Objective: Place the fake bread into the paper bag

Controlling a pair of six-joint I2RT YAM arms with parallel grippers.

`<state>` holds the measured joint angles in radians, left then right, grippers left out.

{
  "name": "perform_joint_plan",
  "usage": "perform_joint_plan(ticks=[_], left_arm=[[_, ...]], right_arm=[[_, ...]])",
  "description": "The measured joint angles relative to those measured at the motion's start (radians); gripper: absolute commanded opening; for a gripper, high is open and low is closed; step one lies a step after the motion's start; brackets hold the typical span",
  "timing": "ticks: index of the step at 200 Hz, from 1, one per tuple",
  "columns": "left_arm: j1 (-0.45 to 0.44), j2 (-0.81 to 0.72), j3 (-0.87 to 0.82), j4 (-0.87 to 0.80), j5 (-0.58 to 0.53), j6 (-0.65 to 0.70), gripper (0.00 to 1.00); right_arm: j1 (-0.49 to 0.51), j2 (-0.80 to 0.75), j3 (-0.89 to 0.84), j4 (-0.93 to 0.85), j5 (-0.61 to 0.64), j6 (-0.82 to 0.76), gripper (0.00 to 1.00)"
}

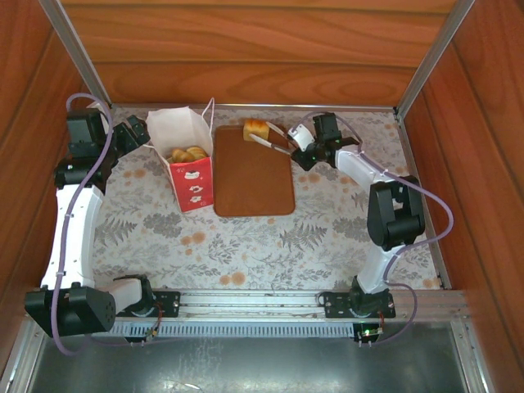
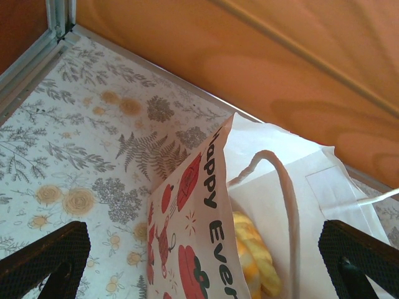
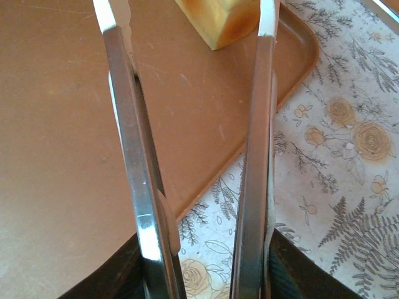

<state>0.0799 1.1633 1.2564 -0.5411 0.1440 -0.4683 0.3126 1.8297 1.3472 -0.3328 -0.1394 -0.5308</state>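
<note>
One squarish loaf [image 1: 255, 129] of fake bread sits on the far edge of the flat brown board [image 1: 254, 176], near its far right corner as the right wrist view [image 3: 218, 22] shows it. Several more golden pastries [image 1: 185, 153] already lie inside the paper bag [image 1: 190, 176], which stands upright just to the left of the board with its red front facing the arms. In the left wrist view one yellow striped roll [image 2: 255, 258] shows down in the bag's white inside [image 2: 274, 187], beside a cord handle [image 2: 283, 187]. The metal tongs [image 1: 270, 141] reach across the board's corner toward the loaf. Their two arms [image 3: 134, 156] run up either side of it, and the white tips flank it (whether either tip touches it cannot be told). The right gripper [image 1: 298, 146] is clamped on the tongs' handle end, its dark fingers [image 3: 293, 268] pressing the two arms partly together. The left gripper [image 1: 137, 131] hovers at the bag's far left side, its fingers [image 2: 43, 261] spread wide and holding nothing, with the bag's open top between them in its own camera. All of this rests on a table [image 1: 246, 237] covered in a floral cloth and walled with wood panels [image 1: 246, 49].
</note>
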Motion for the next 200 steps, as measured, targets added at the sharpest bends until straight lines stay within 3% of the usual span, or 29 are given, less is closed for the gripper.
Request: perform_joint_plan(ticks=[95, 200], left_arm=[[0.000, 0.000, -0.007, 0.003, 0.000, 0.000, 1.00], [0.004, 0.001, -0.007, 0.003, 0.001, 0.001, 1.00]], right_arm=[[-0.040, -0.002, 0.007, -0.018, 0.006, -0.064, 0.45], [-0.053, 0.179, 0.167, -0.040, -0.024, -0.130, 0.46]])
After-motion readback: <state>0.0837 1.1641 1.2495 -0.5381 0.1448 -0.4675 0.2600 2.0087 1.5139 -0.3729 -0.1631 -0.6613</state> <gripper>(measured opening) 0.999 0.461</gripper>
